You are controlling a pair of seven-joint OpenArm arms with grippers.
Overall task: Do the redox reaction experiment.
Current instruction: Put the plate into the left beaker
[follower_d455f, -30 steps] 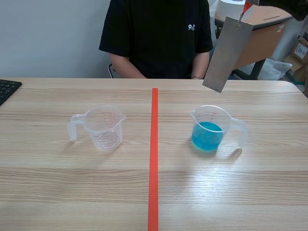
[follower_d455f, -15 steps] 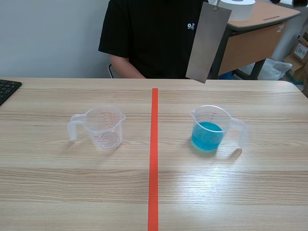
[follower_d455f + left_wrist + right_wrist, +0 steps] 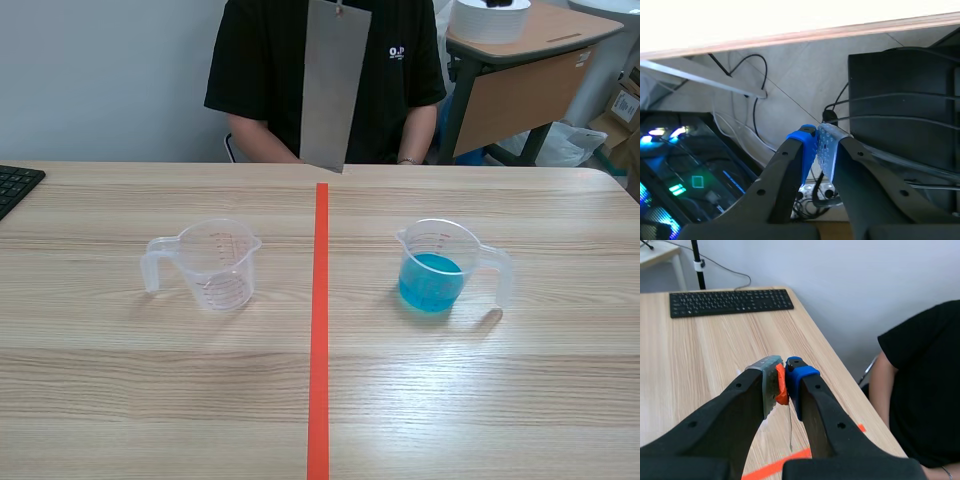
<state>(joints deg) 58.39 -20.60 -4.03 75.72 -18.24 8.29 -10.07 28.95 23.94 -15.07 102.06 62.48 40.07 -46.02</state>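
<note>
Progress reads as early: the metal sheet (image 3: 333, 85) is up in the air, but nothing has been dipped yet. Off the table's right side, the left gripper (image 3: 816, 145) sits below the table edge with its pads pressed together on nothing, and cables lie on the floor beyond it. A keyboard (image 3: 15, 185) clips the table (image 3: 120, 400) at nine o'clock. The empty cup (image 3: 215, 262) stands at nine o'clock from the tape line (image 3: 319, 330), handle pointing to nine. At twelve o'clock, over the tape's far end, the sheet hangs near-vertical, clear of the wood and in front of the seated person (image 3: 260, 80). The right gripper (image 3: 782, 377) is clamped on the orange tab (image 3: 781, 387) at the sheet's top; from that wrist the sheet shows only edge-on. The cup of blue liquid (image 3: 435, 265) stands at three o'clock from the tape and about four o'clock from the sheet's lower edge, handle to three. Left to do, I judge: carry the sheet left, over the empty cup. Open room is generous between and in front of the cups. The cup's mouth looks barely wider than the sheet, so its rim is the tight edge.
</note>
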